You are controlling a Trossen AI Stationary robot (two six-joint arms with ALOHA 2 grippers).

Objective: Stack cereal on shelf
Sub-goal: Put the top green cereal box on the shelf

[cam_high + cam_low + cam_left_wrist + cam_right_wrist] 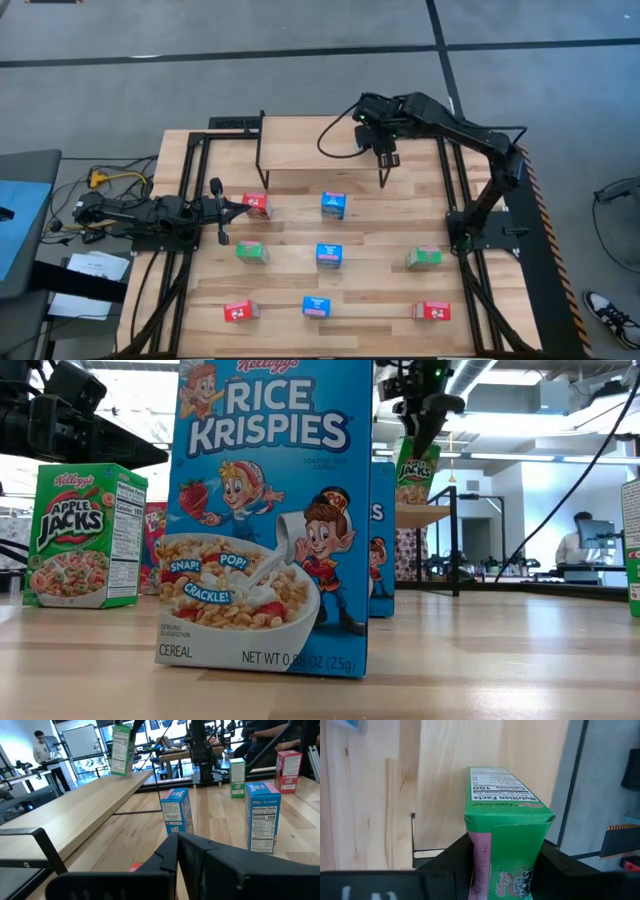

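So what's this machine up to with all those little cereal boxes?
The right gripper is shut on a green cereal box, holding it over the small wooden shelf at the back of the table. The left gripper is shut and empty, well above the table beside a red box. Eight more red, blue and green boxes stand on the tabletop.
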